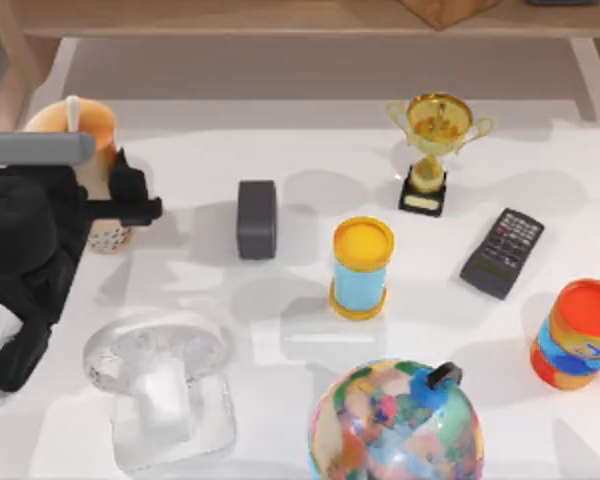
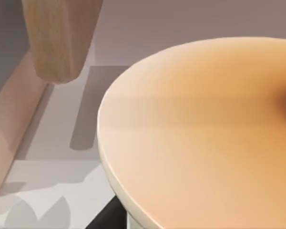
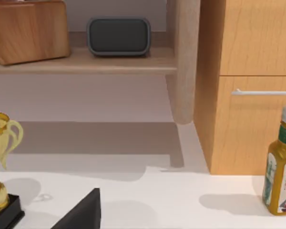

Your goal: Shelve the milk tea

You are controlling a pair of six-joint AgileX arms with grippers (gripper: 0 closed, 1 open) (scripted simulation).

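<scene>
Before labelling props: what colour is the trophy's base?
Black, under the gold trophy; clearest in the top view.

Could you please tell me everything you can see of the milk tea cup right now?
The milk tea stands upright at the table's far left, near the shelf. It has a wide orange top, a white straw, and dark pearls at its base. The left end effector is against its side; the black arm hides part of it.
</scene>
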